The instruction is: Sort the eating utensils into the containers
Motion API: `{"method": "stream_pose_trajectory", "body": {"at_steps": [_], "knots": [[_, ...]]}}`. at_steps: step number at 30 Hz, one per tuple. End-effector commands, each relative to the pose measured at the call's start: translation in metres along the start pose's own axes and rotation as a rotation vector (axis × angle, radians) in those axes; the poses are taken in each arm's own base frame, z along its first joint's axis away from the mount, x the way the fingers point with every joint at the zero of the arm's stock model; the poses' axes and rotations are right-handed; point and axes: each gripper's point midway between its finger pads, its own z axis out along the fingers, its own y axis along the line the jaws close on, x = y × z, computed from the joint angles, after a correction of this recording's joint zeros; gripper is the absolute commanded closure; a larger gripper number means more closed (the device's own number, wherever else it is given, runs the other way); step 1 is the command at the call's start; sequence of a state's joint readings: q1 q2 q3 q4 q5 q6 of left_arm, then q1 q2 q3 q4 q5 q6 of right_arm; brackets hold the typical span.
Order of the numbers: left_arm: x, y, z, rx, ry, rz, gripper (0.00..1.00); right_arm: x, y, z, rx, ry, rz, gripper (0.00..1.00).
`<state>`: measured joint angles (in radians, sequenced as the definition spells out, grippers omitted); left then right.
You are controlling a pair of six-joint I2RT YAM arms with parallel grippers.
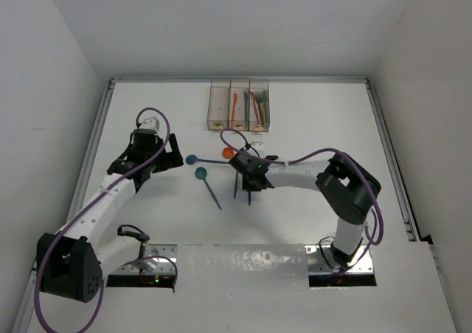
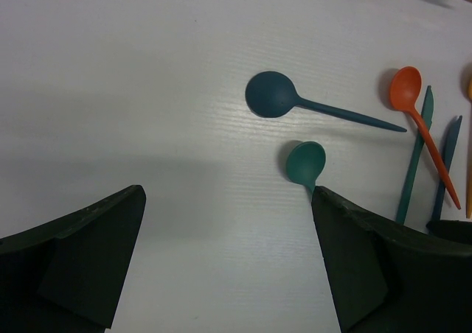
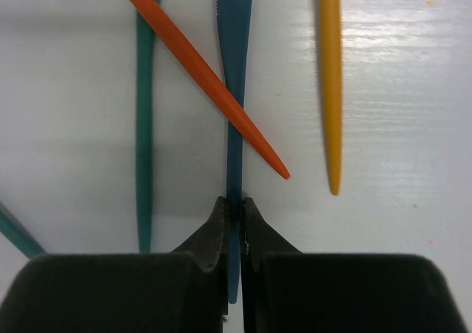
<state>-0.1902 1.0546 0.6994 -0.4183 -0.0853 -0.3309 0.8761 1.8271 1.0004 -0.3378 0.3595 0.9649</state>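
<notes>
White, finely ribbed table, boxed in by bare white walls at the back and both sides. Near the far edge, three clear bins, with utensils in the middle and right ones. Mid-table, right gripper pinched shut on a blue knife, crossed by an orange spoon handle. Left gripper spread wide, holding nothing, near a teal spoon and a dark blue spoon.

three joined bins, three spoons on table, three other utensils
</notes>
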Motion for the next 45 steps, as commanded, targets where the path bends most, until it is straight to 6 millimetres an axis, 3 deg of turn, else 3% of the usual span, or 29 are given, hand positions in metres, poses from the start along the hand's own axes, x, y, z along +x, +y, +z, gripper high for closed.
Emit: {"method": "stream_pose_trajectory", "body": {"at_steps": [1,4,15,18,19,21,22,23,25,26,27,28,29,34,35,36,38,39,40,41,45], "knots": [[-0.015,-0.01,-0.006,0.033,-0.045,-0.005,0.06,0.028,-0.05,-0.002,0.159,0.049,-0.053,1.0],[-0.016,-0.011,-0.006,0.035,-0.047,-0.005,0.06,0.016,-0.06,-0.016,0.179,-0.007,-0.084,1.0],[-0.016,-0.011,-0.006,0.035,-0.047,-0.006,0.06,-0.04,-0.065,-0.075,0.163,-0.174,-0.193,1.0],[-0.016,-0.01,-0.006,0.033,-0.047,-0.006,0.06,-0.063,-0.05,-0.089,0.095,-0.246,-0.234,1.0],[-0.016,-0.011,-0.006,0.034,-0.048,-0.007,0.06,-0.078,-0.035,-0.094,0.049,-0.285,-0.227,1.0],[-0.015,-0.011,-0.006,0.035,-0.046,-0.005,0.06,-0.098,-0.028,-0.095,0.024,-0.302,-0.244,1.0],[-0.015,-0.01,-0.006,0.035,-0.046,-0.003,0.06,-0.12,-0.014,-0.103,-0.018,-0.342,-0.222,1.0],[-0.015,-0.01,-0.006,0.035,-0.046,-0.003,0.06,-0.131,-0.012,-0.093,-0.03,-0.327,-0.227,1.0],[-0.015,-0.01,-0.005,0.032,-0.044,-0.002,0.06,-0.167,0.004,-0.098,-0.08,-0.389,-0.195,1.0],[-0.015,-0.01,-0.005,0.032,-0.045,0.0,0.06,-0.178,0.003,-0.083,-0.076,-0.375,-0.195,1.0],[-0.015,-0.01,-0.005,0.033,-0.047,0.0,0.06,-0.206,0.013,-0.091,-0.101,-0.425,-0.17,1.0],[-0.014,-0.01,-0.004,0.034,-0.041,0.0,0.06,-0.217,0.015,-0.086,-0.102,-0.432,-0.168,1.0],[-0.014,-0.011,-0.004,0.035,-0.041,0.0,0.06,-0.243,0.021,-0.079,-0.119,-0.445,-0.148,1.0],[-0.012,-0.011,-0.001,0.035,-0.029,0.007,0.06,-0.302,0.042,-0.051,-0.152,-0.515,-0.158,1.0],[-0.011,-0.01,-0.001,0.033,-0.027,0.008,0.06,-0.324,0.046,-0.055,-0.158,-0.569,-0.143,1.0],[-0.011,-0.01,-0.001,0.033,-0.027,0.009,0.06,-0.325,0.048,-0.036,-0.145,-0.559,-0.148,1.0],[-0.01,-0.009,-0.001,0.029,-0.022,0.011,0.06,-0.347,0.05,-0.034,-0.152,-0.601,-0.118,1.0],[-0.01,-0.009,-0.001,0.026,-0.023,0.014,0.06,-0.354,0.05,-0.029,-0.153,-0.615,-0.104,1.0],[-0.01,-0.009,-0.001,0.027,-0.023,0.014,0.06,-0.353,0.05,-0.012,-0.147,-0.603,-0.098,1.0],[-0.009,-0.008,-0.001,0.024,-0.023,0.015,0.06,-0.362,0.05,-0.013,-0.152,-0.622,-0.084,1.0],[-0.008,-0.008,-0.001,0.022,-0.02,0.017,0.06,-0.356,0.053,0.019,-0.159,-0.585,-0.075,1.0]]}}
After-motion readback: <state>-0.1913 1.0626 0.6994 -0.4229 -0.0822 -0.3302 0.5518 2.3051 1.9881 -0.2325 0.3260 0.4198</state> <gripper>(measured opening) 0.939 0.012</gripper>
